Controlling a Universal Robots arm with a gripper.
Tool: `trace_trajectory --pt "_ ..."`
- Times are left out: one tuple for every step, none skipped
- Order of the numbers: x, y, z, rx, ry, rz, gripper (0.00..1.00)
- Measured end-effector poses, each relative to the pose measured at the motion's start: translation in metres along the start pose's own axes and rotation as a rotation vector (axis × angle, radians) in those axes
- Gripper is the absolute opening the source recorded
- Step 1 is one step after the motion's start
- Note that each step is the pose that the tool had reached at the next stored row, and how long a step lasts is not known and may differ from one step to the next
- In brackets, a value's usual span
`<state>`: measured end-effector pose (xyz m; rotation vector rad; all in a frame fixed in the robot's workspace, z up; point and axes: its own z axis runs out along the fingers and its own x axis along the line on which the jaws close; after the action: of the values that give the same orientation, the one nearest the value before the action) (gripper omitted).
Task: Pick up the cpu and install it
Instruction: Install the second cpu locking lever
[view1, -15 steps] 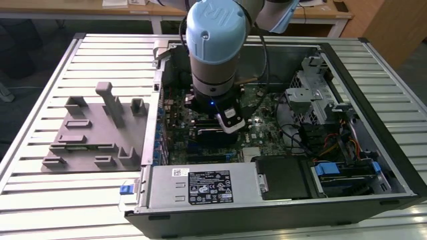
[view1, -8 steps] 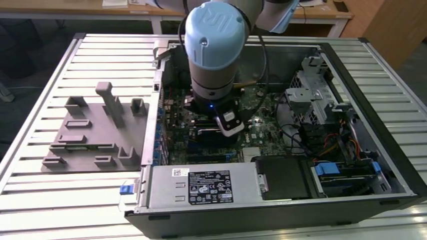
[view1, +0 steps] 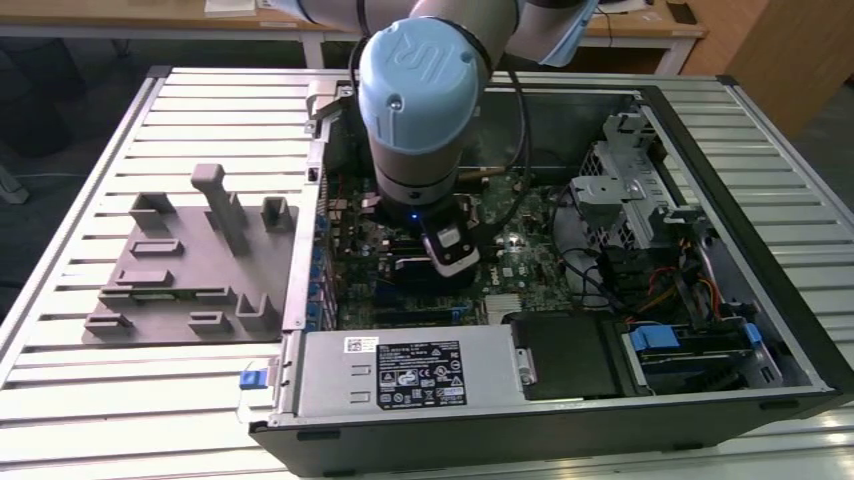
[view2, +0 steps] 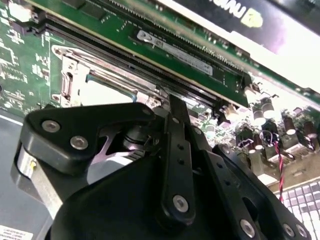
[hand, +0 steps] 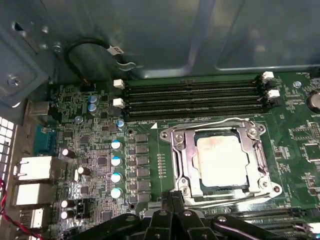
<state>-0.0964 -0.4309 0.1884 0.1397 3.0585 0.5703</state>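
Starting at the exterior view's left, you see a grey plastic fixture (view1: 187, 265) with upright blocks lying on the slatted metal surface (view1: 80, 385) near its left edge. To its right an open computer case (view1: 747, 330) takes up the rest of the surface. Your arm (view1: 420, 110) reaches down into the middle of the case, over the green motherboard (hand: 95, 145).

In the first wrist view, the cpu (hand: 221, 161) lies inside the metal socket frame (hand: 182, 160) on the motherboard, a pale square with a stained top, just beside the row of memory slots (hand: 195, 97). The end effector (hand: 172, 200) sits just beside the frame's near side, its black fingers (hand: 162, 220) drawn together with nothing between them.

Judging by its look, the cpu is light, stiff and thin, with a smooth top that could slip and an underside that is likely fragile. Take it by two opposite edges, never by the flat faces.
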Motion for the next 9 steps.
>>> trace_trajectory --pt "0.0001 -0.0003 0.0006 -0.0009 0.0 0.0 0.11" --pt "0.0001 -0.0005 0.0011 -0.0012 0.0 0.0 0.11" --pt "0.0001 -0.0006 0.0016 -0.0015 0.0 0.0 0.11" --pt "0.0002 -0.0008 0.002 -0.0017 -0.0001 0.0 0.11" --pt "0.0002 -0.0009 0.0021 -0.0015 0.0001 0.0 0.11" --pt "0.0003 -0.001 0.0024 -0.0016 0.0 0.0 0.11" --pt "0.0003 -0.0011 0.0027 -0.0017 0.0 0.0 0.11" --pt "0.0004 -0.0011 0.0028 -0.0017 0.0 0.0 0.11" --pt "0.0006 -0.0012 0.003 -0.0015 0.0 0.0 0.11"
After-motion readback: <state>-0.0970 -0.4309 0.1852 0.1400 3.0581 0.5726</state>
